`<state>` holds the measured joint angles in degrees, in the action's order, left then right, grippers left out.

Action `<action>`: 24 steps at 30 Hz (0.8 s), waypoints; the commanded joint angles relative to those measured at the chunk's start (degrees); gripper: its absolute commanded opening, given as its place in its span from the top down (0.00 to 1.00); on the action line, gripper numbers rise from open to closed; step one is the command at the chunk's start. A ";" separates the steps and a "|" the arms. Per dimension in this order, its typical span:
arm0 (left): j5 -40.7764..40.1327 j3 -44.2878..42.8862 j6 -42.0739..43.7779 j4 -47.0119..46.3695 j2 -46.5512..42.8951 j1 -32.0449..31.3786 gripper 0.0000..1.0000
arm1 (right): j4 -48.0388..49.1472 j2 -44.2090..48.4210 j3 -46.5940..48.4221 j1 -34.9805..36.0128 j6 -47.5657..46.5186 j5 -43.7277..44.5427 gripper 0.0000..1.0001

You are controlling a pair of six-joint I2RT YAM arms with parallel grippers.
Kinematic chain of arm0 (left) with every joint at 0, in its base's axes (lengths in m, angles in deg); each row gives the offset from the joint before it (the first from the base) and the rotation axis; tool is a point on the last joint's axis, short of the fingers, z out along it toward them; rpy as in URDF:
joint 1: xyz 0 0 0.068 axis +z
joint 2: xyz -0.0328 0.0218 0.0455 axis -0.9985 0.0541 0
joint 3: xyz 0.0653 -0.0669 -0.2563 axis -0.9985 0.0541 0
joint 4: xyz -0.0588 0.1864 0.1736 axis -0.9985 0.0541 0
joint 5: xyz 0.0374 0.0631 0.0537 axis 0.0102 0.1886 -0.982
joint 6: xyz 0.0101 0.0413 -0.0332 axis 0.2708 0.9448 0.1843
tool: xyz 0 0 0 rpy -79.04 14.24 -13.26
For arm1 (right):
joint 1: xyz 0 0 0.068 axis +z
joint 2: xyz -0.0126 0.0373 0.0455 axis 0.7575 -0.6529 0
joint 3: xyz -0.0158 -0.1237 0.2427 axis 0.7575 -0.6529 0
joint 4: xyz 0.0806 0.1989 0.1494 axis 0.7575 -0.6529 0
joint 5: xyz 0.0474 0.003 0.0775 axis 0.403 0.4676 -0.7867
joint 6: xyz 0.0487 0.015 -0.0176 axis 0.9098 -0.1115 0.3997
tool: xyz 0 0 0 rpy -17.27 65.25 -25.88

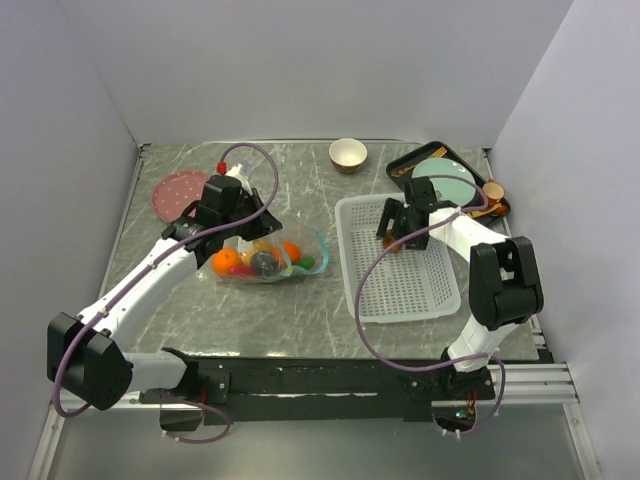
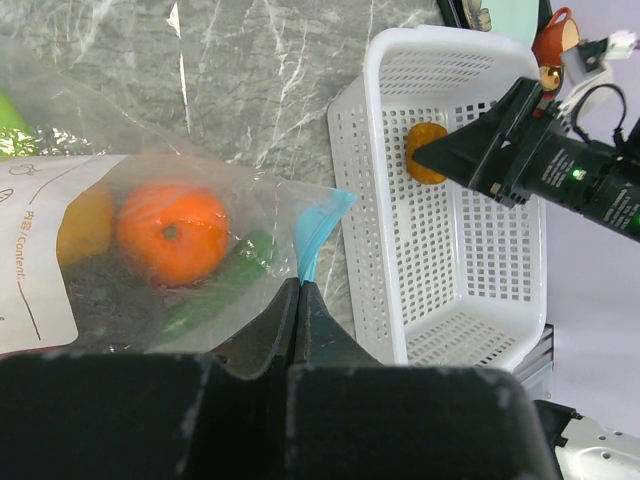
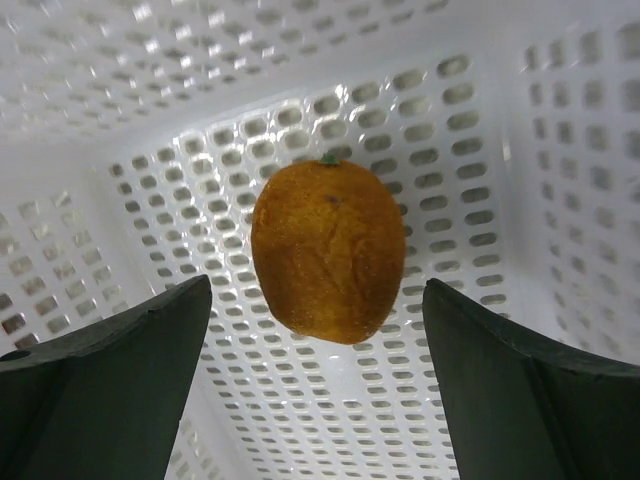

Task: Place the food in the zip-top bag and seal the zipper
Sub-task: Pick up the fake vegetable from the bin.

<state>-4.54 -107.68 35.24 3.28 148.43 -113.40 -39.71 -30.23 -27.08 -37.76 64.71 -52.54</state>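
The clear zip-top bag lies mid-table and holds an orange, a green chili, a yellow fruit and other food. My left gripper is shut on the bag's teal zipper at the mouth edge; it also shows in the top view. A fruit, an orange-brown oval, lies in the white basket. My right gripper is open just above it, one finger on each side, not touching; it also shows in the top view.
A tan bowl stands at the back. A black tray with a teal plate and an orange cup is at the back right. A pink round mat lies at the back left.
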 commanded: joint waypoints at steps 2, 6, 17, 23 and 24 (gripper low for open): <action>-0.12 -0.86 0.66 -0.68 -0.13 -0.04 0.99 | -1.78 0.01 4.16 0.29 -0.90 6.58 0.06; -0.30 -1.21 1.01 -0.07 0.04 -0.04 0.99 | -4.51 -4.38 7.85 0.29 -1.96 6.86 0.09; -0.30 -0.51 0.84 -0.33 0.13 -0.04 0.99 | -2.67 -4.04 5.05 0.29 -1.17 4.04 0.26; -0.39 -0.86 0.84 -0.51 0.39 -0.04 0.99 | -2.84 -2.20 4.08 0.29 -1.17 3.07 0.52; -0.12 -0.86 0.84 -0.60 0.31 -0.04 0.99 | -2.84 -1.50 3.90 0.38 -1.08 3.07 0.53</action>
<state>-4.94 -107.68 35.31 3.35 148.78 -113.40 -42.59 -34.80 -22.31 -37.76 63.50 -49.15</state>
